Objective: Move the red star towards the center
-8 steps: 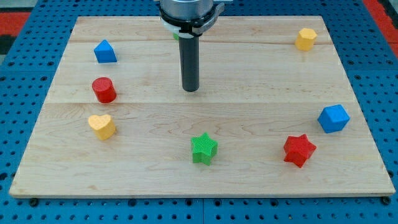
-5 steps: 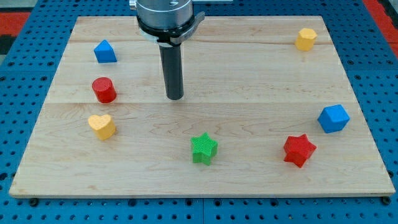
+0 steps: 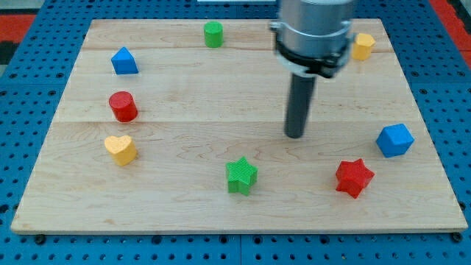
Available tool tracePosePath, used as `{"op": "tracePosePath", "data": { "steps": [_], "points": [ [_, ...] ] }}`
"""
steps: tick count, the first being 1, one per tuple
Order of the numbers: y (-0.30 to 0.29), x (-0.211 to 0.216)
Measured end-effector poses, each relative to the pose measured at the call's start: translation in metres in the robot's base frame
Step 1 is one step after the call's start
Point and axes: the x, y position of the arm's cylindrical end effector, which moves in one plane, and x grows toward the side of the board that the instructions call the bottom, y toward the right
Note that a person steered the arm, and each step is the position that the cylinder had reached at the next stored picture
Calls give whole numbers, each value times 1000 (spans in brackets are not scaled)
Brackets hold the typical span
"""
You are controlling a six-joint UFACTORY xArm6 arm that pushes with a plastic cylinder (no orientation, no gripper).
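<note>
The red star (image 3: pixel 354 177) lies on the wooden board (image 3: pixel 184 199) near the view's bottom right. My tip (image 3: pixel 295 135) rests on the board right of centre, up and to the left of the red star, well apart from it. The green star (image 3: pixel 241 176) lies below and to the left of the tip. The blue cube (image 3: pixel 394 140) sits just up and right of the red star.
A yellow block (image 3: pixel 361 46) sits at the top right, partly beside the arm. A green cylinder (image 3: pixel 213 34) is at the top middle. A blue triangular block (image 3: pixel 124 61), a red cylinder (image 3: pixel 123 107) and a yellow heart (image 3: pixel 121 149) line the left side.
My tip first moved left, then swung far right and slightly down toward the red star's side. The green cylinder at the top is now uncovered. No block moved.
</note>
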Motion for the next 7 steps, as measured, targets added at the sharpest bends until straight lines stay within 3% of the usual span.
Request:
{"op": "tracePosePath", "data": {
  "steps": [3,4,5,7],
  "points": [
    [120,47],
    [135,75],
    [131,90],
    [21,88]
  ]
}}
